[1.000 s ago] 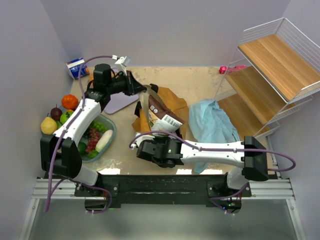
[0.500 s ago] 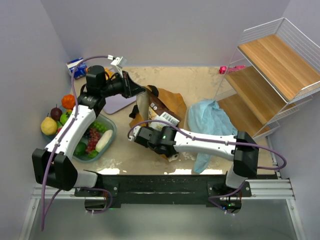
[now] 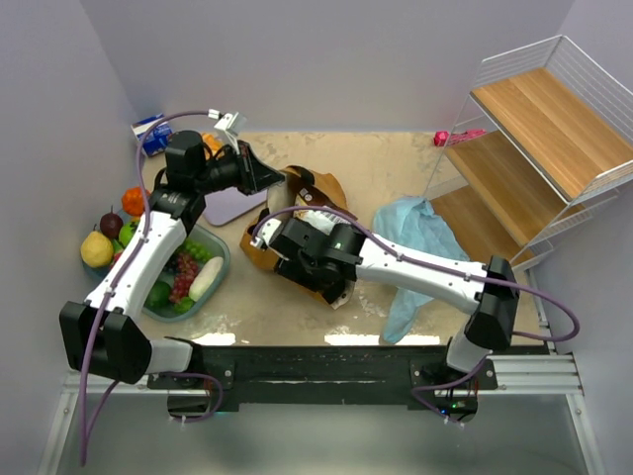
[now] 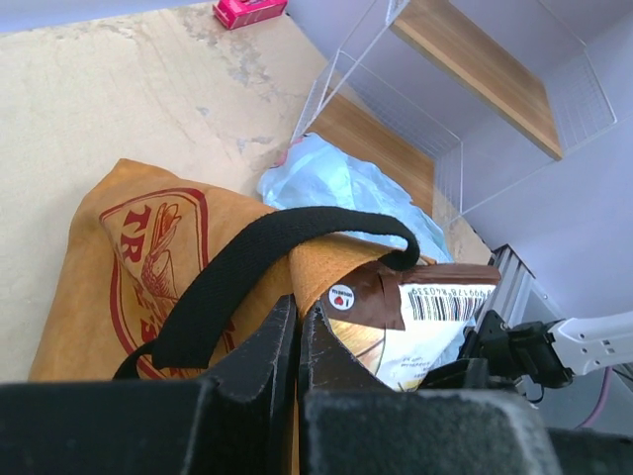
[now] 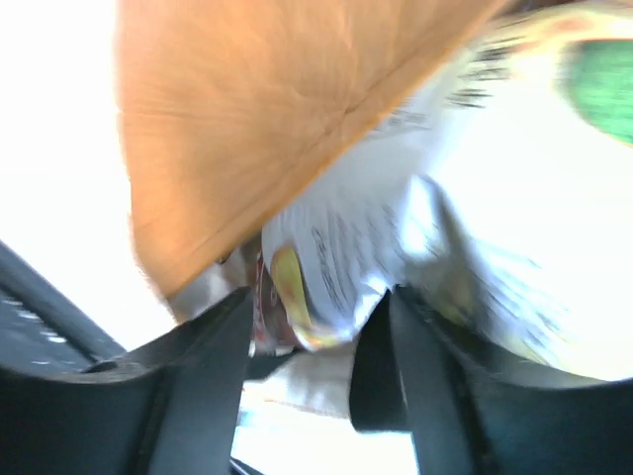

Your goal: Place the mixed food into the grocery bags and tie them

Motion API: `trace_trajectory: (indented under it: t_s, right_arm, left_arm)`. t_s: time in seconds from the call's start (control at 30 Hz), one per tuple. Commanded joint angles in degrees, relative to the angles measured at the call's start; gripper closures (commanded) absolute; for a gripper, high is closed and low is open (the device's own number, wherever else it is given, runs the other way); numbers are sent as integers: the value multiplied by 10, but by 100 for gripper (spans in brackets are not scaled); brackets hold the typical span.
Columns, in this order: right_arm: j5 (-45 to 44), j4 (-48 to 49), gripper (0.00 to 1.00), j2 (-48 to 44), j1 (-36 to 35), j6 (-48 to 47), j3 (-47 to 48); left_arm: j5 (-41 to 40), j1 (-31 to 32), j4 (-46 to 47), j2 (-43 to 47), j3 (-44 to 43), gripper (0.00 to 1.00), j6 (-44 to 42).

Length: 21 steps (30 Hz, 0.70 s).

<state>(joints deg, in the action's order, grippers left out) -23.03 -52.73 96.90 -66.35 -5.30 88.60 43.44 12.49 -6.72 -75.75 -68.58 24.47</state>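
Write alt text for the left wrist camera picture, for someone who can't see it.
The left gripper, shut, pinches the rim of a tan tote bag with a black handle, and a brown snack packet sticks out of its mouth. A light-blue plastic bag and a wire shelf lie behind.
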Motion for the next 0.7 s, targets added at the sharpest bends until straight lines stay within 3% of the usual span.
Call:
trace_trajectory:
  t_s: [0.0,0.3,0.53,0.67]
  right_arm:
    - [60,-16,30,-66,2,47,40]
    - [142,10,27,-230,3,247,-73]
    - [127,62,42,-294,51,365,-216]
    - [137,172,48,-305,68,379,-291]
  left_arm:
    - [-26,-5,26,-14,-33,100,17]
    - [-61,-8,36,-47,-62,100,37]
    - [-60,-9,37,-56,-67,100,38]
    - [-59,-9,36,-55,-68,100,38]
